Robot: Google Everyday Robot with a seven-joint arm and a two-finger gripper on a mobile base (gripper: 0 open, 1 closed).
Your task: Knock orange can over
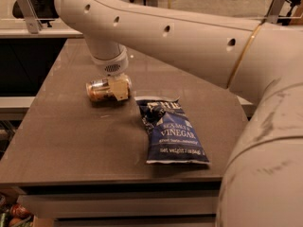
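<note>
Left edge of table (61, 141) slanting from the far corner down toward 7 o'clock, with bare top all along it. Toward 10 o'clock of the tabletop, can (98, 90) lying on its side, long axis 9 to 3, silver end facing 9. Well clear of the left edge; open surface at its 9, 7 and 6 as far as the front edge. At the can's 3 o'clock end, touching it: gripper (117, 87), hanging straight down from the white wrist. Open or closed: closed on the can. At 4 o'clock of the gripper, near but apart, blue vinegar-chip bag (173, 131) flat on the top, its lower end close to the front edge. Bare strip between bag and right edge. Arm (189, 37) stretching overhead from 3 o'clock across the far half of the table, bulking large at right and hiding the front right corner.
</note>
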